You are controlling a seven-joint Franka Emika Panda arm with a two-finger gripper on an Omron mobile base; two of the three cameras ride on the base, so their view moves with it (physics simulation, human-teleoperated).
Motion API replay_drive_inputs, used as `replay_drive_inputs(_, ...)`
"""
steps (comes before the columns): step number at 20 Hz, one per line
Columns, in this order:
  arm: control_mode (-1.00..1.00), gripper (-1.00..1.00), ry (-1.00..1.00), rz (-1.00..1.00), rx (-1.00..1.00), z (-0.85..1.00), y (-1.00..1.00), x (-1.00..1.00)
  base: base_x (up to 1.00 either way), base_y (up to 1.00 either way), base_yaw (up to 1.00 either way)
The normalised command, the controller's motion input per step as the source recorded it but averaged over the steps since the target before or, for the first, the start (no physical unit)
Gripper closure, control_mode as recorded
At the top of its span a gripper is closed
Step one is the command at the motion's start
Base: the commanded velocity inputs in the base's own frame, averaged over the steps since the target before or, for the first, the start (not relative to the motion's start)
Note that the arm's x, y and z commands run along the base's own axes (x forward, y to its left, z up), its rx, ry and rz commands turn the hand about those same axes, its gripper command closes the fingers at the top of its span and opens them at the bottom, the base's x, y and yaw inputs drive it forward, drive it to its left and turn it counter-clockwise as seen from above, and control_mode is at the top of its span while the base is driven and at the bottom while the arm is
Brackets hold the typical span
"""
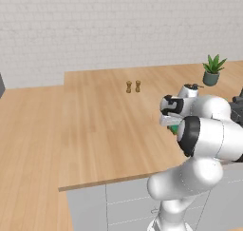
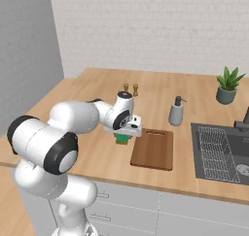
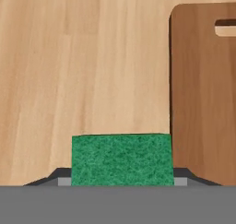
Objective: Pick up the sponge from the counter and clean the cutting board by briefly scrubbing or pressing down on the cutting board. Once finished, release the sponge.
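Note:
The green sponge (image 3: 122, 158) sits between my two dark fingertips at the bottom of the hand view, and my gripper (image 3: 122, 179) is shut on it. From the right base view the sponge (image 2: 121, 139) hangs under the hand, just left of the reddish-brown cutting board (image 2: 153, 148). The board (image 3: 203, 94) lies to the right of the sponge, with its handle slot at the far end. Light tan counter (image 3: 92, 57) lies beneath and to the left. In the left base view my own arm mostly hides the gripper (image 1: 173, 126), with a sliver of green sponge (image 1: 174, 129) showing.
Two small wooden shakers (image 2: 130, 89) stand at the back of the counter (image 2: 87, 109). A grey soap dispenser (image 2: 176, 111) stands behind the board. A dark sink (image 2: 221, 152) lies to the right, with a potted plant (image 2: 228, 86) behind it.

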Motion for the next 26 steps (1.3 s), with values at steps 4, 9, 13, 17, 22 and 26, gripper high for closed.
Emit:
replay_drive_inputs(4,-1.0,1.0,0.04,0.06,0.0,0.04,-0.38,0.26,0.0,0.0,0.0)
replay_drive_inputs(9,-1.0,1.0,0.01,0.02,0.01,0.0,-0.34,0.43,0.0,0.0,0.0)
replay_drive_inputs(13,-1.0,1.0,0.05,0.01,0.01,-0.02,-0.35,0.53,0.0,0.0,0.0)
replay_drive_inputs(17,-1.0,1.0,0.05,0.0,-0.06,-0.24,-0.11,0.39,0.0,0.0,0.0)
replay_drive_inputs(22,-1.0,1.0,0.03,0.0,0.0,-0.29,-0.05,0.25,0.0,0.0,0.0)
replay_drive_inputs(26,-1.0,1.0,0.0,0.02,0.0,-0.31,0.0,0.11,0.0,0.0,0.0)
